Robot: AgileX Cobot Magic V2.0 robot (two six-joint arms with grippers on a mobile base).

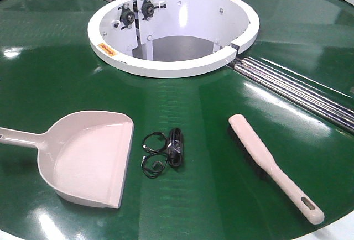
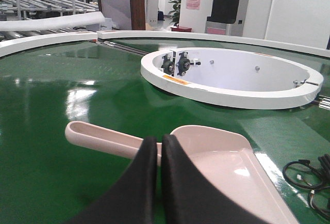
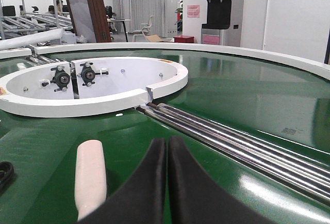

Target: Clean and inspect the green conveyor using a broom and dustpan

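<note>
Green belt has dustpan and brush lying apart, cable between them, left claw and right claw both pressed together.

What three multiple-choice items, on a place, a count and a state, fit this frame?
1. Where does the cable lie?
A. between dustpan and broom
B. in the dustpan
C. under the broom

2. How many beige tools lie on the conveyor?
A. one
B. two
C. three

3. How is the left gripper?
A. open
B. shut
C. shut on the broom

Answers:
1 A, the front view shows it on the conveyor between them.
2 B, only the dustpan and the broom are there.
3 B, its wrist view shows the jaws pressed together with nothing between.
</note>
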